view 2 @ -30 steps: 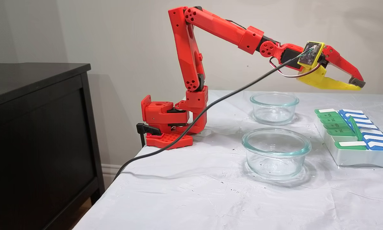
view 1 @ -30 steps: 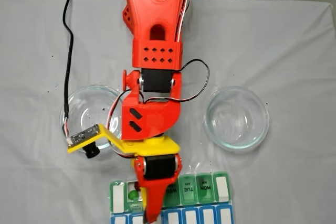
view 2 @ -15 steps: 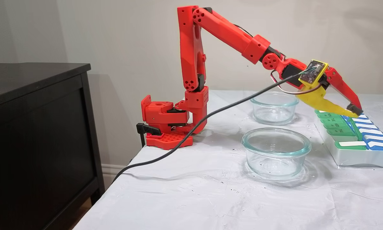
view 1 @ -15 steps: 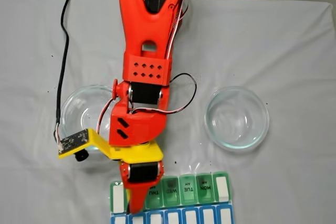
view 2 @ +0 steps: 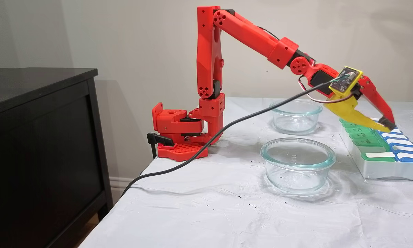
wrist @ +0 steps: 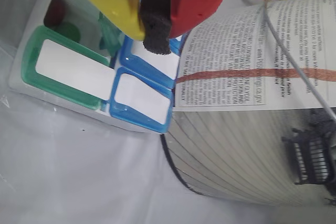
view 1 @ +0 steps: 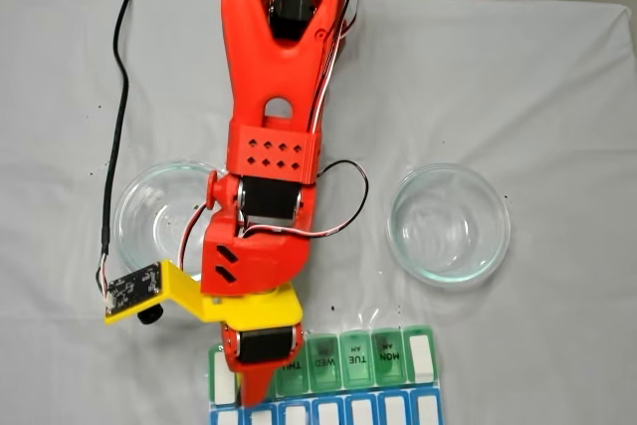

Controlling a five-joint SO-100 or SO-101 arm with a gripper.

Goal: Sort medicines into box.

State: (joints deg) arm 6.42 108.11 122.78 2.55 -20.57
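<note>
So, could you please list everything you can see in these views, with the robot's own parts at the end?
Pill organizer: one, white base with a green lid row and a blue lid row, at the near table edge in the top-down fixed view.
Pills: a dark red one and a green one, in an open compartment in the wrist view.
Glass bowls: two, clear, one on the left and one on the right of the arm.
Printed paper roll: one, white with black text and a red line, beside the organizer.
Tablecloth: one, white.
Cabinet: one, black, beside the table.
Cable: one, black, running to the wrist camera.
Arm: one, red.
Gripper: red and yellow fingers, shut, tip down at the organizer.
</note>
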